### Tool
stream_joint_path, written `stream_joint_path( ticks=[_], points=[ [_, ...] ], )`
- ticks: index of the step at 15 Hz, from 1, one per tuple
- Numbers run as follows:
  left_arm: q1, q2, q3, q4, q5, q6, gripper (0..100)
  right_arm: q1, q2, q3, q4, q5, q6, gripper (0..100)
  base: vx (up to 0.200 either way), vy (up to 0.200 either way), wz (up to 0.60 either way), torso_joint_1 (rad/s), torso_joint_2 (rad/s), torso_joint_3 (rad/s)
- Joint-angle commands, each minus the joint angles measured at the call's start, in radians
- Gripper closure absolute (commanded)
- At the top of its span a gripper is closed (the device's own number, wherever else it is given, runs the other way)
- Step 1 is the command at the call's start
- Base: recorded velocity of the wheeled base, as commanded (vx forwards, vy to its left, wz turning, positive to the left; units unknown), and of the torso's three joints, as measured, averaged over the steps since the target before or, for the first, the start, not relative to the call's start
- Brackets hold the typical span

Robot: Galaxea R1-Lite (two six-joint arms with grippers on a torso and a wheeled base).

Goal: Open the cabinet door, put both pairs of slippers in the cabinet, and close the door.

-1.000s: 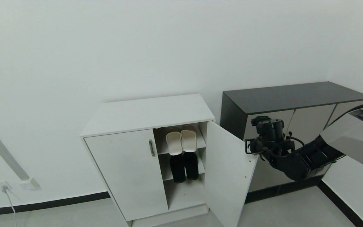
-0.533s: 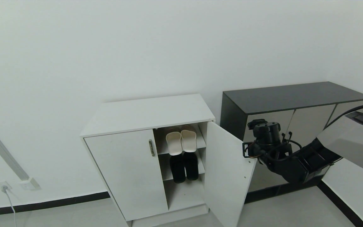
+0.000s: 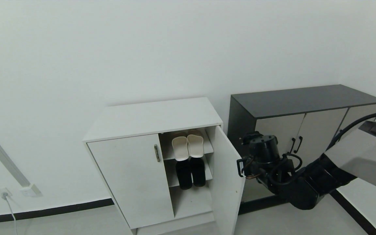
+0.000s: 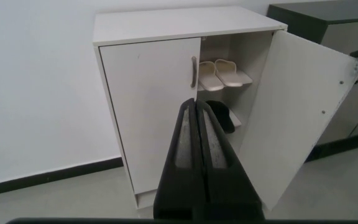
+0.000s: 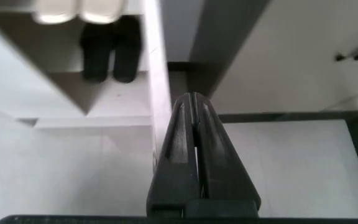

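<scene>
The white cabinet (image 3: 152, 117) has its left door shut and its right door (image 3: 227, 176) standing partly open. A cream pair of slippers (image 3: 188, 147) lies on the upper shelf and a black pair (image 3: 191, 173) on the shelf below. My right arm's wrist (image 3: 263, 156) is just behind the open door's outer face. In the right wrist view my right gripper (image 5: 194, 99) is shut, empty, its tip close to the door's edge (image 5: 157, 93). My left gripper (image 4: 196, 106) is shut and empty, held in front of the cabinet, facing the slippers (image 4: 224, 73).
A dark-topped sideboard (image 3: 305, 98) stands right beside the cabinet, close behind the open door. A wall socket with a cable (image 3: 3, 192) and a slanted pale rail (image 3: 2, 156) are at the far left. Bare floor (image 3: 289, 222) lies before both pieces.
My right arm has moved left and lower, and the right door has swung with it toward the cabinet, narrowing the opening. The slippers have not moved.
</scene>
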Motion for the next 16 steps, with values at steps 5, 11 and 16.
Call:
stream_joint_path(
  ticks=[5, 11, 16],
  points=[
    [0.000, 0.001, 0.000, 0.000, 0.000, 0.000, 100, 0.132, -0.036, 0.033, -0.006, 0.007, 0.057, 100, 0.000, 0.000, 0.00, 0.000, 0.00, 0.000],
    [0.000, 0.001, 0.000, 0.000, 0.000, 0.000, 100, 0.132, -0.055, 0.093, -0.112, 0.036, 0.018, 100, 0.000, 0.000, 0.00, 0.000, 0.00, 0.000],
    [0.000, 0.001, 0.000, 0.000, 0.000, -0.002, 100, 0.137, -0.053, 0.093, -0.112, 0.039, 0.019, 100, 0.000, 0.000, 0.36, 0.000, 0.00, 0.000]
  ],
)
